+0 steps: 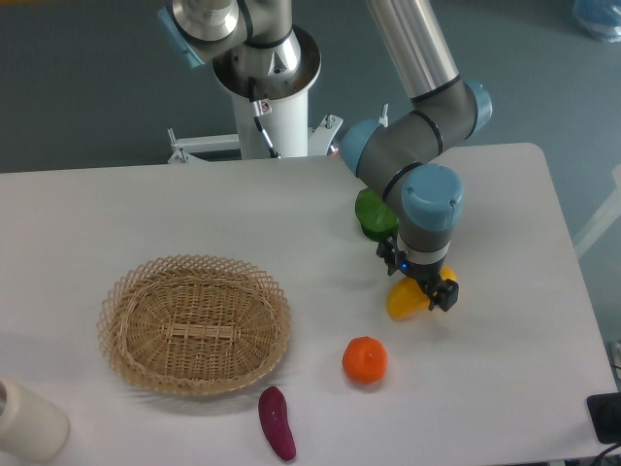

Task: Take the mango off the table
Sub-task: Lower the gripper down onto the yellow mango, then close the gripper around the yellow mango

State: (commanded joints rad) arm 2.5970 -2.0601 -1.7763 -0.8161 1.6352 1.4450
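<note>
The mango (402, 301) is a yellow fruit with an orange end, lying on the white table (505, 388) right of centre. My gripper (419, 283) points straight down over it. Its dark fingers (445, 294) stand on either side of the mango's middle, and the jaws look open around it. The gripper body hides the mango's middle part. The mango appears to rest on the table.
A green vegetable (373, 213) lies just behind the gripper. A round orange (365, 360) sits in front and to the left. A purple eggplant (277, 423) lies near the front edge. A wicker basket (194, 323) stands at the left, and a white cylinder (27, 420) at the front left corner.
</note>
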